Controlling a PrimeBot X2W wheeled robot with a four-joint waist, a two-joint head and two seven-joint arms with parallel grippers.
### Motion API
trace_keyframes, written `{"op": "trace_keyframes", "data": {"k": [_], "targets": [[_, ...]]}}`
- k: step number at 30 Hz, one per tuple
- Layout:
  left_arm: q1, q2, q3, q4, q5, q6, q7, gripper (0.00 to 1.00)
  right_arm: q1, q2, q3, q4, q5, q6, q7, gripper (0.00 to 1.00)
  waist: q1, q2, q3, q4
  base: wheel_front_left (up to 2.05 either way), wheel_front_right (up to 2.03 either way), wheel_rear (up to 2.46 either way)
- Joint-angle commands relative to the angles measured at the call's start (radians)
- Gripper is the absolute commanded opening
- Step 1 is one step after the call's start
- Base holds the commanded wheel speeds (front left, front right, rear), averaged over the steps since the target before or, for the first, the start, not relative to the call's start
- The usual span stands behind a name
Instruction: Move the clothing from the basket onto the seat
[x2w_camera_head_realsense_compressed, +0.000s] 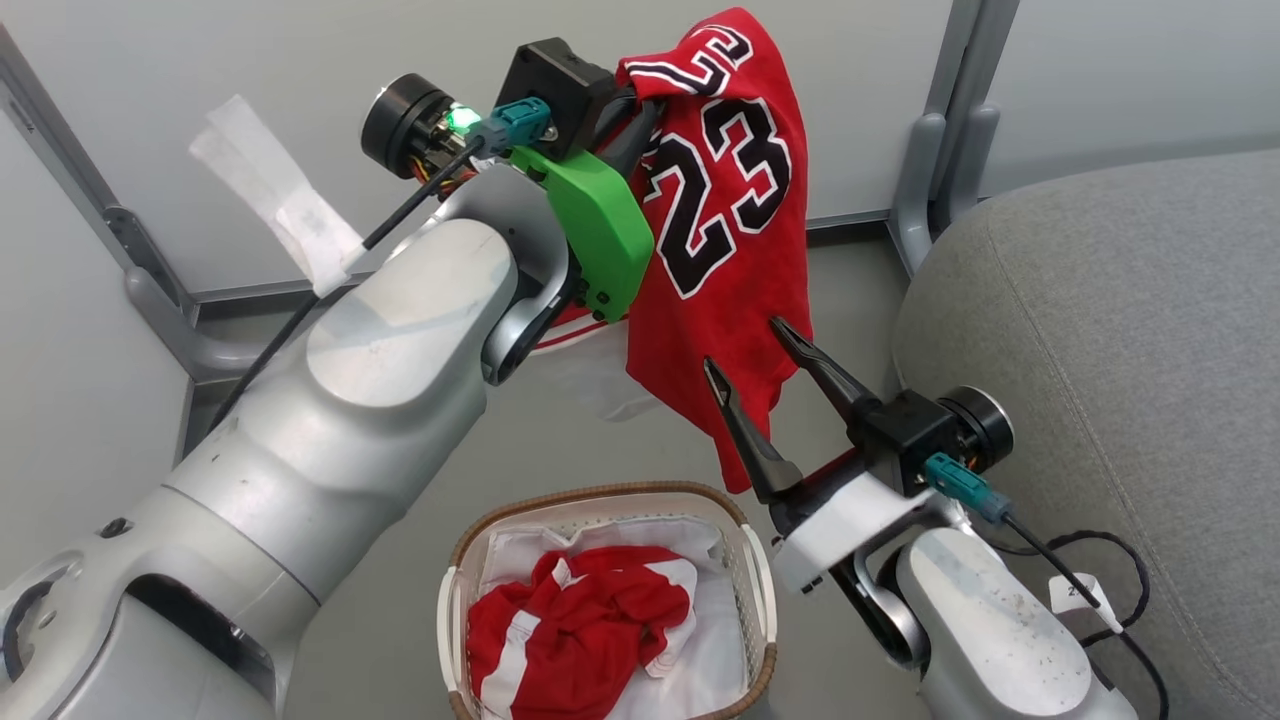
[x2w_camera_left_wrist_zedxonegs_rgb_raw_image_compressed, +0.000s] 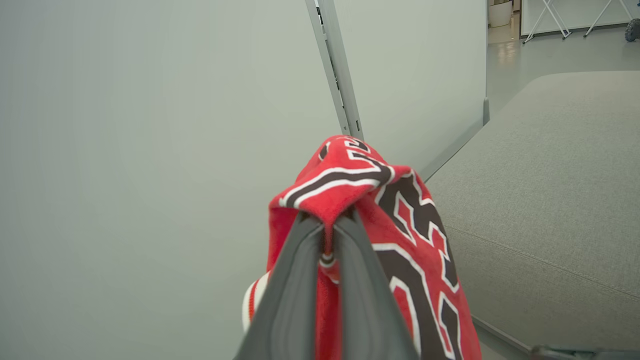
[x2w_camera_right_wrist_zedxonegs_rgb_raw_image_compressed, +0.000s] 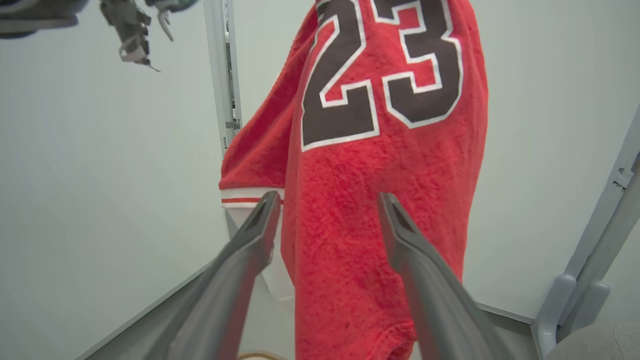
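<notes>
A red jersey (x2w_camera_head_realsense_compressed: 725, 240) with black "23" lettering hangs in the air above the floor, pinched near its top by my left gripper (x2w_camera_head_realsense_compressed: 640, 125), which is shut on it; the left wrist view has the cloth (x2w_camera_left_wrist_zedxonegs_rgb_raw_image_compressed: 345, 185) bunched over the closed fingertips. My right gripper (x2w_camera_head_realsense_compressed: 745, 345) stands open just below and in front of the jersey's lower part (x2w_camera_right_wrist_zedxonegs_rgb_raw_image_compressed: 345, 235), fingers on either side of the view of it, not touching that I can tell. A second red garment (x2w_camera_head_realsense_compressed: 575, 625) lies crumpled in the basket (x2w_camera_head_realsense_compressed: 755, 570) on its white liner. The grey seat (x2w_camera_head_realsense_compressed: 1110, 330) is to the right.
Grey partition panels with metal posts (x2w_camera_head_realsense_compressed: 945, 130) and feet stand behind the jersey and to the left. My right arm's own black cable (x2w_camera_head_realsense_compressed: 1100, 570) loops from its wrist beside the forearm. Bare grey floor (x2w_camera_head_realsense_compressed: 560, 440) lies between basket and partitions.
</notes>
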Motion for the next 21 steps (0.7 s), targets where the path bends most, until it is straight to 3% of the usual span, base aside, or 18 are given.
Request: {"op": "trace_keyframes", "data": {"k": [1,9,21], "targets": [[-0.02,-0.008,-0.004,0.003,-0.009,0.004,0.002,0.0,-0.016,-0.005,-0.004,0.035,-0.017,-0.001,-0.002,1.0,0.0001,0.0,-0.001,0.01,0.0,0.0,0.0],[-0.03,-0.049,-0.022,-0.015,-0.014,0.002,0.017,0.0,-0.089,-0.004,-0.03,0.189,-0.034,-0.001,-0.002,1.0,0.0001,0.0,0.001,0.055,0.0,0.0,0.0],[-0.022,-0.062,-0.044,-0.061,-0.015,0.015,0.032,0.0,-0.132,-0.005,0.034,0.173,0.028,-0.001,-0.002,1.0,0.0001,0.0,0.007,0.08,0.0,0.0,0.0]]}}
